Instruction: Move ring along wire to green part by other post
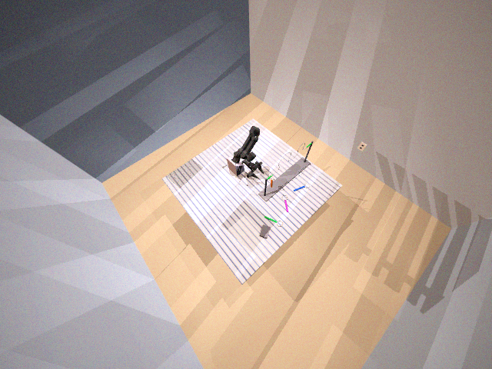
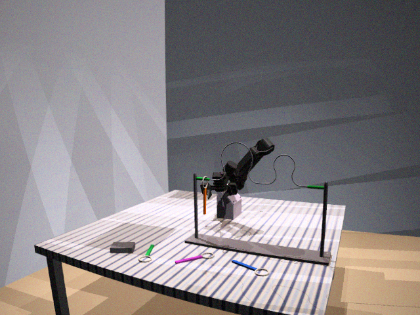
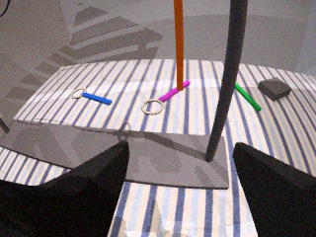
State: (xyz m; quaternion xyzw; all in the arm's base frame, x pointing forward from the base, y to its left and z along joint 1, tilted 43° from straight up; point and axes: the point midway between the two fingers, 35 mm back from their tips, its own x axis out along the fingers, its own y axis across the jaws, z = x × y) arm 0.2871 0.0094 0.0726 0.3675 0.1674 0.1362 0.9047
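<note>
The orange handle hangs straight down. Its pale ring hangs around the green wire part next to the left post, as seen in the exterior view. The other green part by the far post holds no ring. My gripper is open and empty, on the arm's side of the wire, back from the handle. The ring is outside the wrist view.
The thin grey wire loops between the posts, in front of the arm in the exterior view. The grey base carries the posts. Beyond it lie blue, magenta and green handled rings and a dark block.
</note>
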